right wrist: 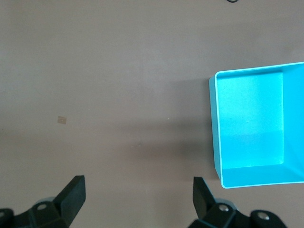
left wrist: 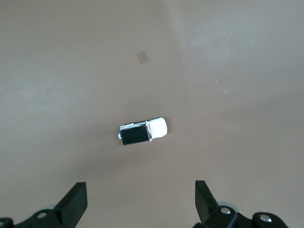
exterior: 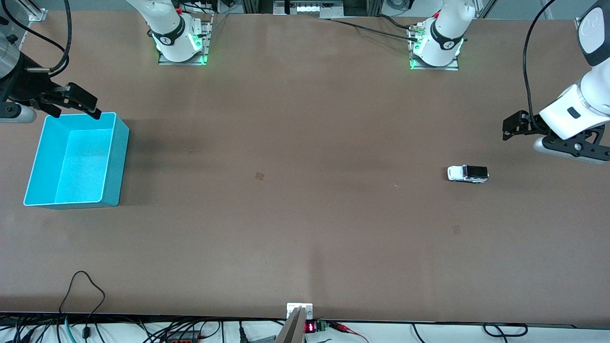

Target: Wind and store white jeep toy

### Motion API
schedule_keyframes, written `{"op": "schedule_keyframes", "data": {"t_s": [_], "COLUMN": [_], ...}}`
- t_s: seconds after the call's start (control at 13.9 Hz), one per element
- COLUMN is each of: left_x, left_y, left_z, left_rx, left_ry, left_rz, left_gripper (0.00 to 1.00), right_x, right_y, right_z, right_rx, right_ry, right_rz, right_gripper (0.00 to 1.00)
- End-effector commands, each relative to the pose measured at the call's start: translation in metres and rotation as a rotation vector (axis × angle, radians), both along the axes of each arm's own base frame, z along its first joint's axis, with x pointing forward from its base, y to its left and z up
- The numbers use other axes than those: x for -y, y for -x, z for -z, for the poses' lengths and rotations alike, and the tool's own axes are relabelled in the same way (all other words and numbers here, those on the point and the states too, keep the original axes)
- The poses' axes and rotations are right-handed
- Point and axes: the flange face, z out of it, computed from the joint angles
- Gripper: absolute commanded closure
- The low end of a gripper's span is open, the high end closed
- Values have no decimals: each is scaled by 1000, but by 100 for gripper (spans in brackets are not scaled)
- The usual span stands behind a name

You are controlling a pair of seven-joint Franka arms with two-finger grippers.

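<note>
The white jeep toy stands on its wheels on the brown table toward the left arm's end, black roof up. My left gripper hangs open in the air beside it, nearer that end of the table. In the left wrist view the jeep lies a little ahead of the open left gripper, apart from both fingers. The cyan bin sits at the right arm's end with nothing in it. My right gripper hovers open over the bin's edge nearest the robot bases. The right wrist view shows the bin beside the open right gripper.
The two arm bases stand along the table's edge farthest from the front camera. A loose black cable loops onto the table at the edge nearest that camera. A small dark patch marks the tabletop's middle.
</note>
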Motion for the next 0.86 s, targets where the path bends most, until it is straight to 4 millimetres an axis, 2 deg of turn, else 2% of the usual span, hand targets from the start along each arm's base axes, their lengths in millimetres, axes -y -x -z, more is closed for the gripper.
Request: {"op": "schedule_keyframes", "data": {"t_s": [0.0, 0.14, 0.29, 0.43, 0.65, 0.79], "left_x": [-4, -8, -20, -24, -38, -38], "left_y": [0, -4, -10, -16, -12, -7], "left_z": [10, 24, 49, 73, 114, 142], "left_rx": [-95, -124, -166, -160, -144, -126], "left_ry": [46, 72, 100, 110, 79, 53], "left_rz": [243, 427, 558, 706, 797, 854], "left_gripper": [0, 0, 0, 0, 0, 0], "right_x": [1, 0, -6, -2, -2, -2], "right_y": [-1, -2, -1, 0, 0, 0], "right_z": [-4, -4, -1, -1, -1, -1], "right_rx": [-8, -8, -16, -28, -27, -28], "right_ry": [-16, -17, -16, -16, -14, -14], "right_rz": [13, 13, 5, 7, 12, 13], "right_gripper": [0, 0, 0, 0, 0, 0]}}
